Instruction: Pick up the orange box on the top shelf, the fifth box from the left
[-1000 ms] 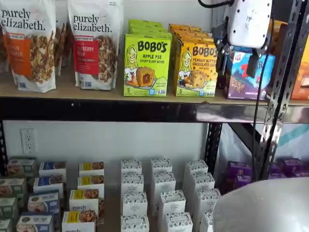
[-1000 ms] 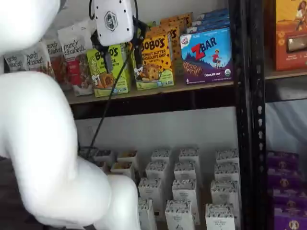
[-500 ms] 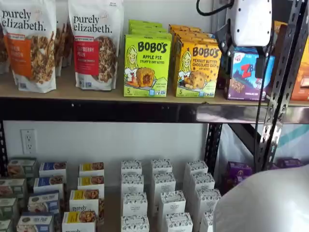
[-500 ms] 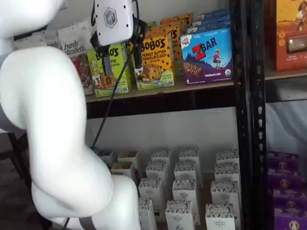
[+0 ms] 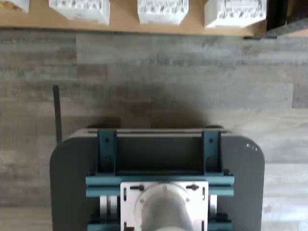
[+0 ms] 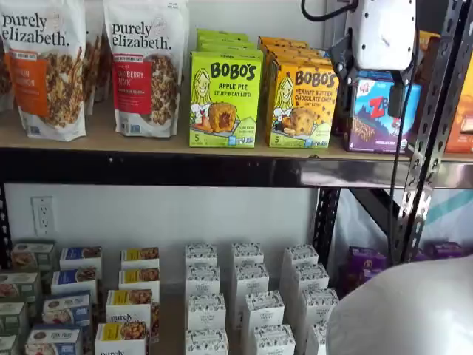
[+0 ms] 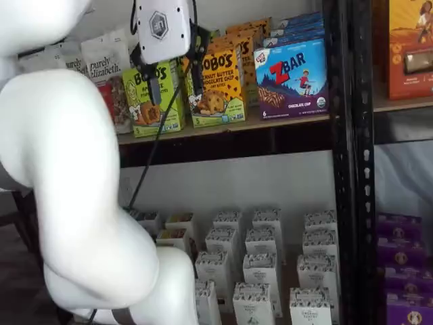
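The orange box (image 6: 299,103) (image 7: 218,87) stands upright at the front of its row on the top shelf (image 6: 148,144) (image 7: 284,124), with a green Bobo's box to its left and a blue-purple Zbar box to its right. My gripper (image 7: 175,84) (image 6: 369,85) hangs in front of the shelf, its white body up high. A clear gap shows between its two black fingers (image 7: 154,89), so it is open and holds nothing. In both shelf views it stays apart from the orange box. The wrist view shows no fingers and no orange box.
Near the orange box stand the green Bobo's box (image 6: 225,100), the Zbar box (image 7: 292,80) and granola bags (image 6: 145,66). A perforated black upright (image 7: 350,135) rises at the right. Small white cartons (image 6: 247,303) fill the lower shelf. My white arm (image 7: 81,196) covers the left of one view.
The gripper has barely moved in front of the top shelf and stayed open. The big white arm link has shifted only slightly in the lower part of both shelf views.
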You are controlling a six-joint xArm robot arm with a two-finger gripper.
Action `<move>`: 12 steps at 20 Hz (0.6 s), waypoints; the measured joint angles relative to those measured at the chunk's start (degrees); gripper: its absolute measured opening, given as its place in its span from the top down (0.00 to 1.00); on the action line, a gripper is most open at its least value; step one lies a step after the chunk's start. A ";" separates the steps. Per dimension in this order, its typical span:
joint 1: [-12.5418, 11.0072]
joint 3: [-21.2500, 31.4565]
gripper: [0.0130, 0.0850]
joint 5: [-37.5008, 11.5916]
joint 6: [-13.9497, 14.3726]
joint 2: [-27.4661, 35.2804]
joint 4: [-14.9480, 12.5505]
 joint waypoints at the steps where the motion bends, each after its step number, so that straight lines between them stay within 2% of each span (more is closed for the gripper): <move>1: 0.02 0.22 0.00 -0.77 0.01 -0.22 -0.09; 4: -0.03 1.07 0.00 -3.49 0.05 -1.00 -0.15; 9: -1.67 2.47 0.00 -8.22 -0.25 -1.82 2.73; 12: -1.78 1.90 0.00 -8.35 -0.16 -0.58 3.33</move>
